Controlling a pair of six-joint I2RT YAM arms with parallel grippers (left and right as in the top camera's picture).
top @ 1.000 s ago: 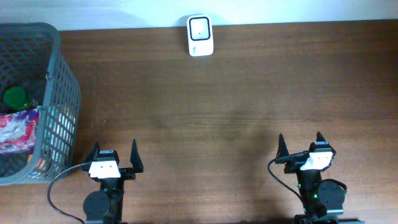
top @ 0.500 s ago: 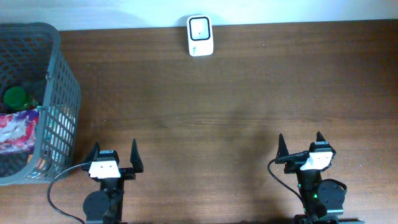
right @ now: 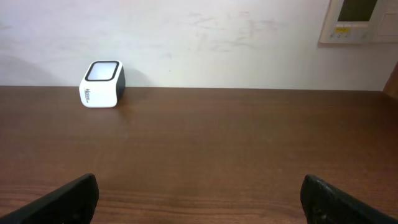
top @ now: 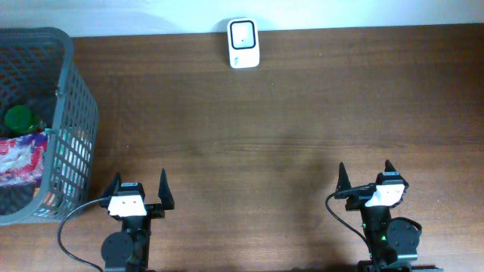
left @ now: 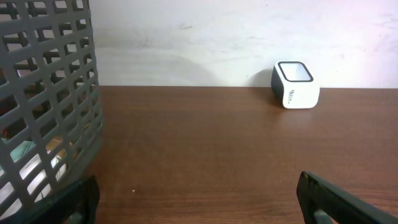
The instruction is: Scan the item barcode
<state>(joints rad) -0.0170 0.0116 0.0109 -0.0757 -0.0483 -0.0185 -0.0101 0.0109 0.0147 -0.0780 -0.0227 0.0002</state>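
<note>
Presently both arms sit folded low at the near edge of the table (top: 302, 136), fingers pointing toward its far edge. On the left gripper (top: 139, 183) and the right gripper (top: 365, 171) the jaws are spread wide, holding nothing. The scanner (top: 243, 43) stands at the far edge. A green-capped item (top: 18, 118) and a patterned packet (top: 19, 157) lie inside the grey basket (top: 79, 113) at left.

Black arms (top: 125, 245), white housings (top: 125, 202), black cables (top: 69, 221)

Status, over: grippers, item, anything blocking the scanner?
Left gripper and right gripper: jaws open, empty. Items lie in the grey basket, left side, none picked. Scanner at far edge; nothing in the way.
</note>
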